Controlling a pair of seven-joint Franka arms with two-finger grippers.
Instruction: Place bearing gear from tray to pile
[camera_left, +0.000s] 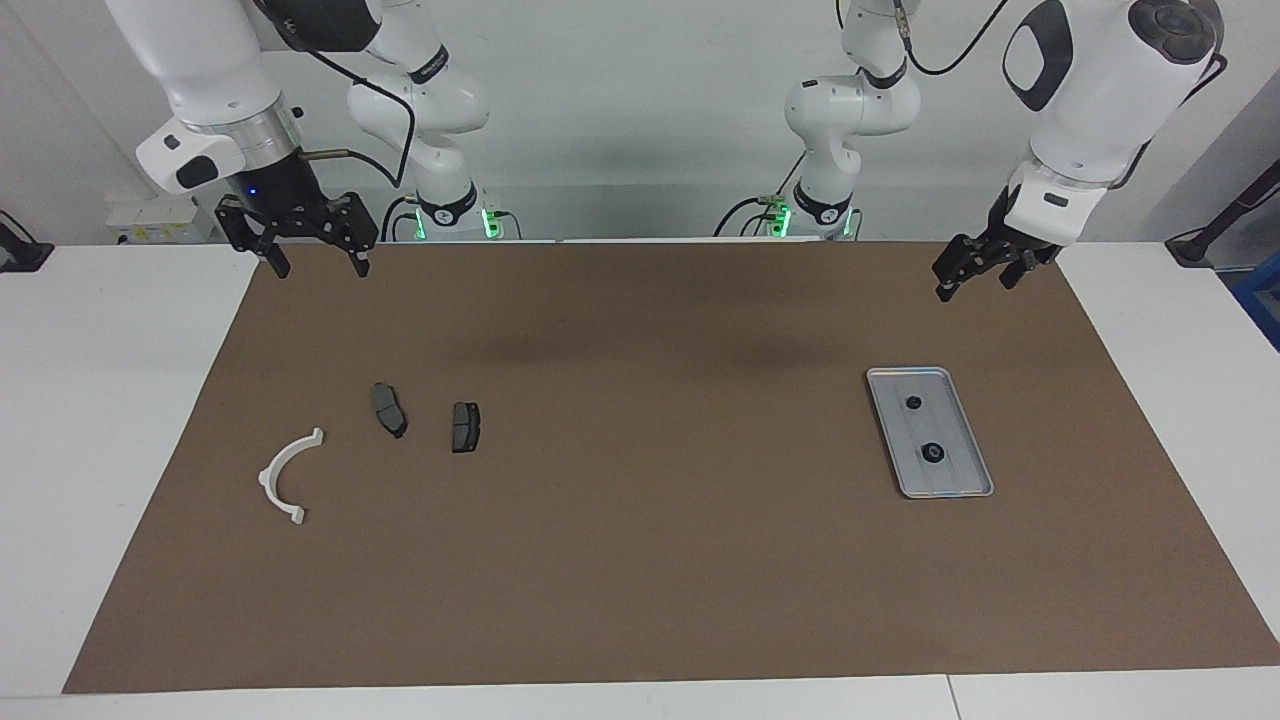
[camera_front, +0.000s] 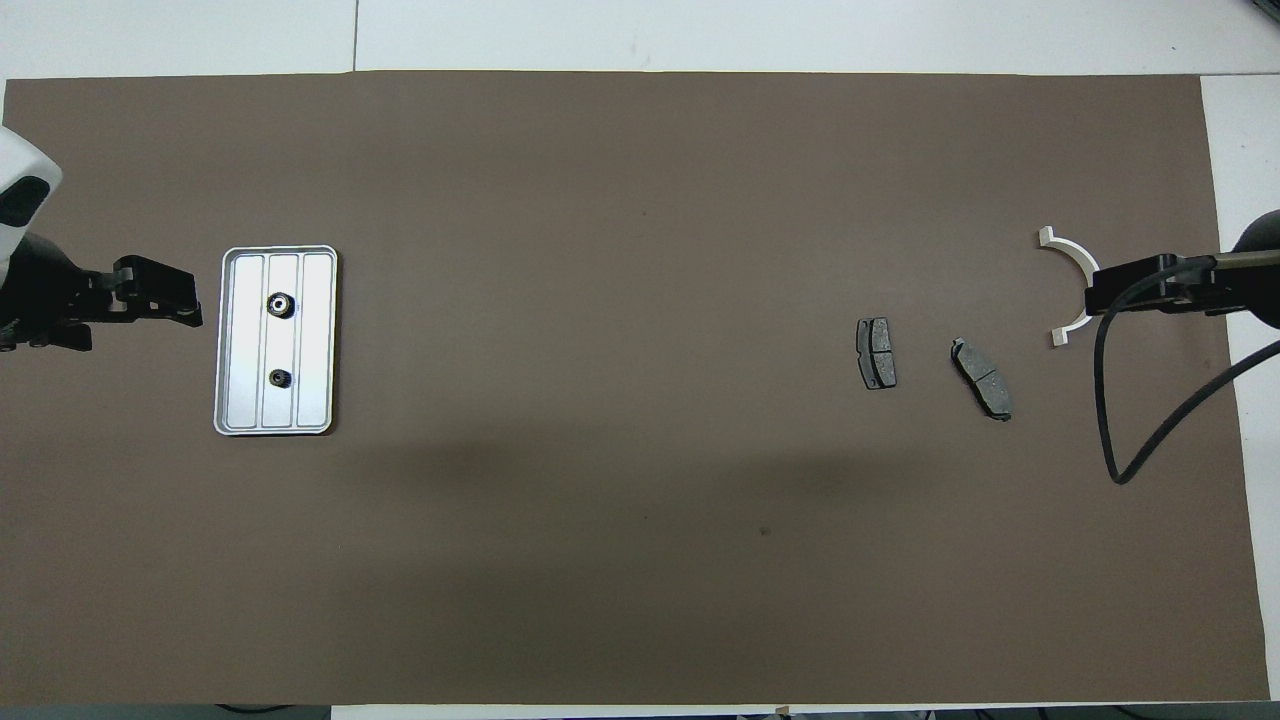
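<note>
Both hands hang open, raised: left (camera_left: 975, 278); right (camera_left: 316, 262).

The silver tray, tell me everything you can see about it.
The silver tray is a flat rectangular piece that looks like metal, with rounded corners, a raised rim and lengthwise ridges splitting its floor into three lanes. It lies flat on the brown mat toward the left arm's end of the table. Two small dark round parts sit in its middle lane: the larger part farther from the robots, the smaller part nearer. Neither gripper touches it; the left gripper hangs open in the air.
</note>
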